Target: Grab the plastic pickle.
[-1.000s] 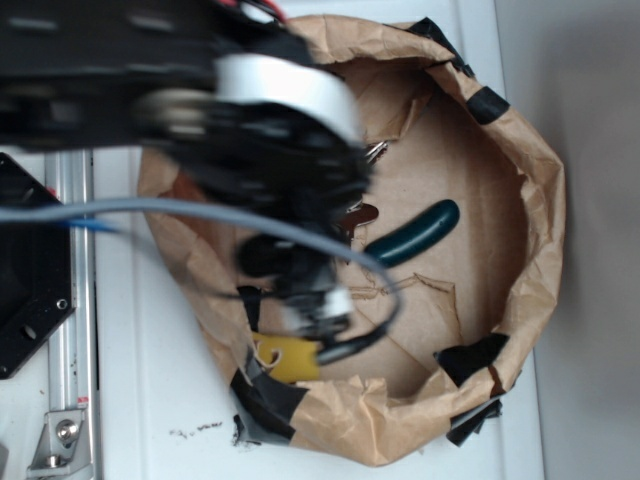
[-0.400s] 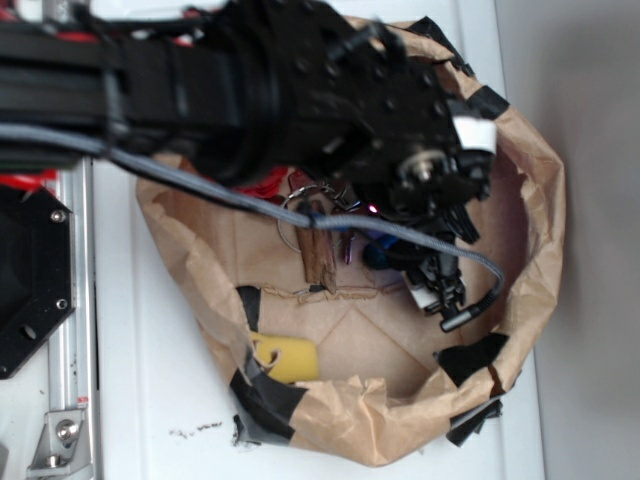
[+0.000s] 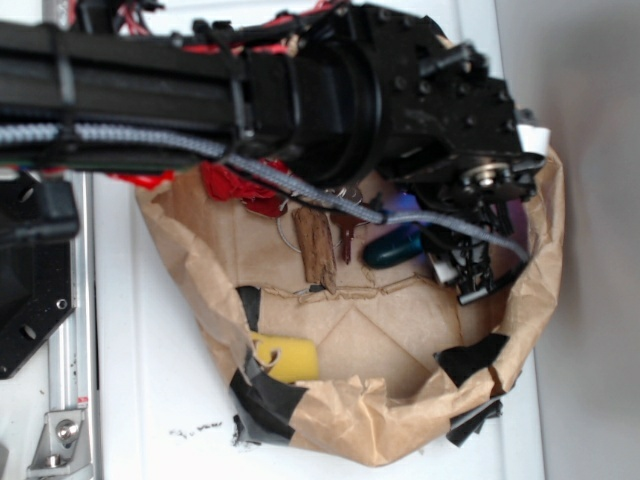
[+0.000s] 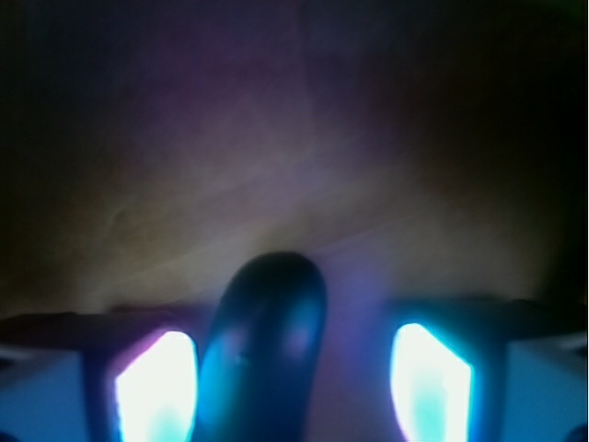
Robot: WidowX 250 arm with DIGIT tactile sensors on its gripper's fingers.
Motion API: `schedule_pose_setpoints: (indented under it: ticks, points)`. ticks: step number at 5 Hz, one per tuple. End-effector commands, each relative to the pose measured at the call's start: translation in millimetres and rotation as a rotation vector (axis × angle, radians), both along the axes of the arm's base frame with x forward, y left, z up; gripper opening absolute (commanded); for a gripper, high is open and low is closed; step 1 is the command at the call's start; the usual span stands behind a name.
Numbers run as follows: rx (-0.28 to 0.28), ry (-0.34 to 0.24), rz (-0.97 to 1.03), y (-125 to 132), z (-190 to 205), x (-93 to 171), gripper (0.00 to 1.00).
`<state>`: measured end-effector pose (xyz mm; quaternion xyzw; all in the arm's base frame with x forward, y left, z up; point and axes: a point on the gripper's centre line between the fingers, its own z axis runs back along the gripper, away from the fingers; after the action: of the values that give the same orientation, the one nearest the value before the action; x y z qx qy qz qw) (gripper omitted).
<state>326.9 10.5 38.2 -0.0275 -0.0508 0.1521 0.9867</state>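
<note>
Pickle (image 4: 267,345) lying in paper bag (image 3: 535,250) beside keys (image 3: 345,235); end effector (image 4: 294,378), a second ago left of the pickle, now straddles it with jaws wide, pads (image 4: 156,387) unclosed—grasp pending.

A white tabletop (image 3: 160,400) carries everything. Sitting directly on it, filling the centre, is a crumpled brown paper bag rolled down into an open basket (image 3: 400,430), patched with black tape. At nine o'clock a black metal plate (image 3: 30,300) and a silver rail (image 3: 70,350) rest along the table's edge.
</note>
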Motion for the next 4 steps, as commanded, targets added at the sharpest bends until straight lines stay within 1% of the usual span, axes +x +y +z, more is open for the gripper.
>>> schedule_pose_setpoints:
  ticks: [1, 2, 3, 4]
  points:
    - [-0.068, -0.215, -0.342, 5.9, 113.3, -0.7, 0.00]
    - [-0.024, -0.254, -0.566, 4.2, 164.3, -5.9, 0.00]
    - [-0.007, -0.277, -0.432, 0.0, 173.7, -18.0, 1.00]
    - [0.068, -0.266, -0.253, -3.1, 146.3, -29.4, 1.00]
